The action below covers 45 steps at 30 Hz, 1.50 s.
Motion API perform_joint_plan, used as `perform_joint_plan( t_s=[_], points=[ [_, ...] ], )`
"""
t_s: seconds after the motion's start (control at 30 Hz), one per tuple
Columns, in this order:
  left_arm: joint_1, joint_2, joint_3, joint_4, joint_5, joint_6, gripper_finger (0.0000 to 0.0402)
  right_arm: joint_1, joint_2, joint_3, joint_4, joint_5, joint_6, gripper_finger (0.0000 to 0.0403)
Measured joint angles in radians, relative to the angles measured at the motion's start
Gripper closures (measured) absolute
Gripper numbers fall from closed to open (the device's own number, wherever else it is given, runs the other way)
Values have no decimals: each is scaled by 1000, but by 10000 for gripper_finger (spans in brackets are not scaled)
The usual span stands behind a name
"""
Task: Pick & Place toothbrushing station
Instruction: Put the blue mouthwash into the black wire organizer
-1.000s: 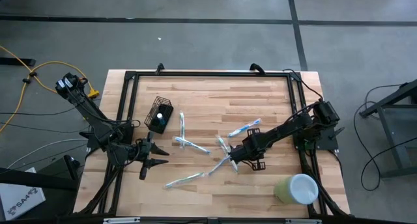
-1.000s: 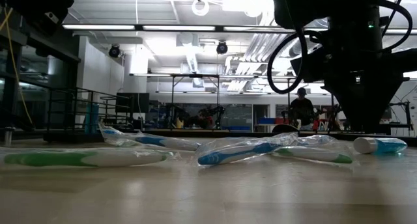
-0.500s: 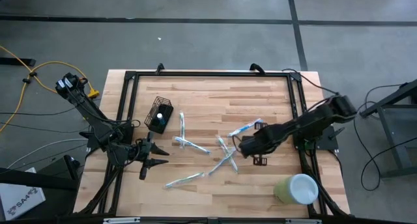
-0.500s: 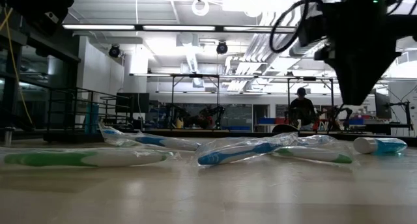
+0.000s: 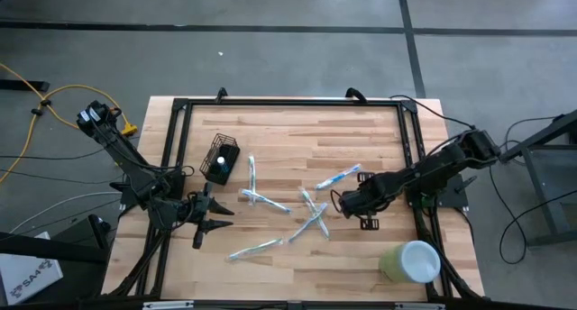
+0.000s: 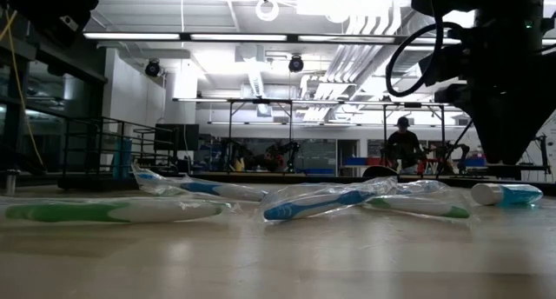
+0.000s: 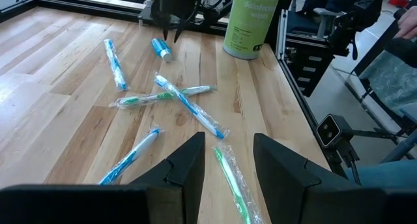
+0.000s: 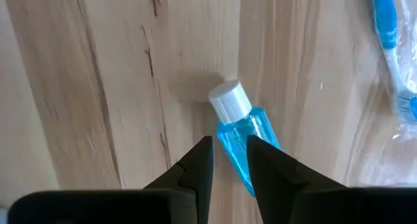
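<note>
**Six wrapped toothbrushes, two tubes, one mesh holder, one green tub**

The black mesh holder [image 5: 220,159] sits left of centre on the table [image 5: 297,121], near the left rail, its long side running across the boards' grain; whether it is upright I cannot tell. The toothbrushes [image 5: 255,249] are scattered mid-table, two pairs of them crossed. The right gripper [image 8: 228,162] hovers partly open just above the blue tube [image 8: 238,129], holding nothing. The left gripper [image 5: 216,218] waits partly open and empty at the left edge. The green tub [image 5: 410,260] stands in the near right corner. Bare wood lies along the far rail.
</note>
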Motion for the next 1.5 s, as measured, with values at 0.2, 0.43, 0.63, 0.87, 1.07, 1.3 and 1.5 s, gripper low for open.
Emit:
perform_joint_plan(
  t_s=[0.2, 0.43, 0.63, 0.87, 1.07, 1.3, 1.5],
  points=[
    [0, 0, 0, 0, 0, 0, 275, 0, 0, 0, -3, -20, -5, 316],
    [0, 0, 0, 0, 0, 0, 275, -1, 0, 0, -31, 27, -1, 304],
    [0, 0, 0, 0, 0, 0, 275, -19, 0, 0, -41, 27, -1, 243],
    [0, 0, 0, 0, 0, 0, 275, -20, 0, -2, -56, 34, -8, 197],
    [0, 0, 0, 0, 0, 0, 275, -20, 0, -61, -22, 20, -29, 191],
    [0, 0, 0, 0, 0, 0, 275, -20, 0, -95, -3, 18, -45, 192],
    [0, 0, 0, 0, 0, 0, 275, -20, 0, -138, 55, 36, -62, 192]
  ],
)
